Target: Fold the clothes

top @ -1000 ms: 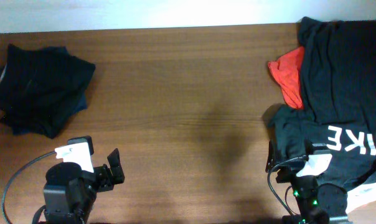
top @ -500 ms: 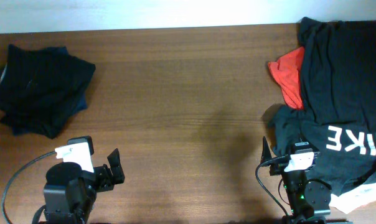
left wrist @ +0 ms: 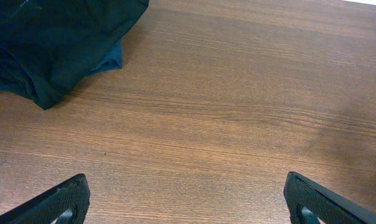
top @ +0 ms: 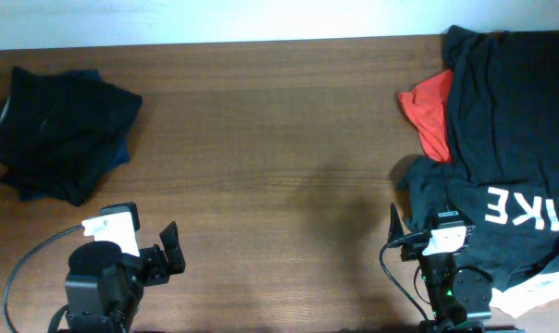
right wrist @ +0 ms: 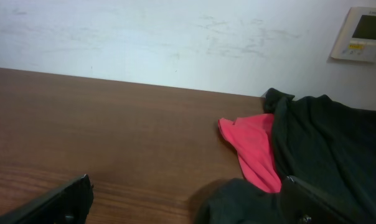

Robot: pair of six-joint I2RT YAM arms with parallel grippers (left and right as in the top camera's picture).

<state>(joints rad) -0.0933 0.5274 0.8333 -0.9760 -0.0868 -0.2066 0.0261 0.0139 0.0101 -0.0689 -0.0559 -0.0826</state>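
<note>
A heap of clothes lies at the table's right end: a large black garment [top: 515, 102], a red piece [top: 429, 116] and a dark grey piece with white letters [top: 529, 208]. The red piece [right wrist: 253, 149] and black garment [right wrist: 325, 143] also show in the right wrist view. A stack of dark folded clothes [top: 62, 134] sits at the far left and shows in the left wrist view [left wrist: 51, 43]. My left gripper [top: 131, 242] [left wrist: 188, 205] is open and empty over bare wood. My right gripper [top: 443, 227] [right wrist: 188, 202] is open at the heap's near left edge, its right finger over dark cloth.
The wooden table [top: 279, 166] runs between the two piles. A whitish strip [top: 539, 291] pokes out under the heap at the front right. A white wall [right wrist: 144, 37] with a small control panel [right wrist: 362, 34] stands behind the table.
My right arm shifted a little left along the front edge of the heap, then stopped. The left arm and the clothes have not moved.
</note>
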